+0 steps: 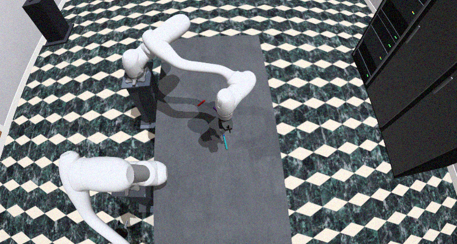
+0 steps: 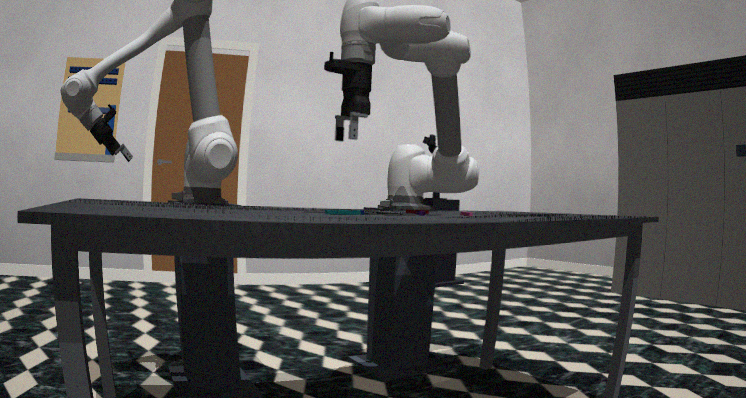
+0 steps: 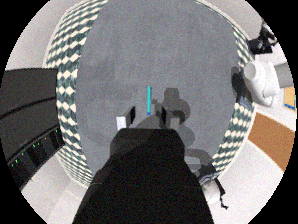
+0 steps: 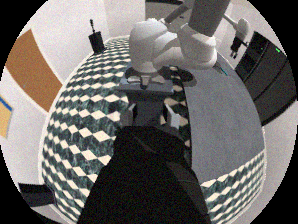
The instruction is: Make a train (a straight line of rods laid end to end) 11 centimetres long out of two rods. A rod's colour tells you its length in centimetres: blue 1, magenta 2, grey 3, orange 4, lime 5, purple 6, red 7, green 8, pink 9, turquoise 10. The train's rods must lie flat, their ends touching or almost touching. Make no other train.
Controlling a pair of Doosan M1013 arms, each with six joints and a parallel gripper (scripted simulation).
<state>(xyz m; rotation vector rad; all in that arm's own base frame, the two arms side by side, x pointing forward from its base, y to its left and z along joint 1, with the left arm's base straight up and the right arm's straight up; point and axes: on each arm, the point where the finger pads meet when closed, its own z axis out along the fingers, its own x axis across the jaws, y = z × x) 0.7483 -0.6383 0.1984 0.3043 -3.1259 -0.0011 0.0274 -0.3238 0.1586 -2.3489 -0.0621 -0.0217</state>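
Observation:
A turquoise rod [image 1: 225, 142] [image 2: 343, 212] [image 3: 149, 99] lies flat on the grey table. A small blue rod [image 1: 223, 135] [image 3: 148, 113] lies at its end nearest my left gripper, in line with it; the two look touching or almost touching. My left gripper [image 1: 228, 129] [image 2: 346, 134] [image 3: 148, 111] is open and empty, high above the table near the blue end, pointing down. My right gripper [image 2: 125, 153] [image 4: 150, 109] is open and empty, raised off to the side of the table.
A red rod [image 1: 201, 103] [image 2: 414, 211] lies apart on the table. A purple rod [image 1: 214, 108] is partly hidden by my left arm. A pink or magenta rod [image 2: 466, 213] shows in the exterior view. My left arm [image 1: 204, 66] reaches over the table [image 1: 220, 203].

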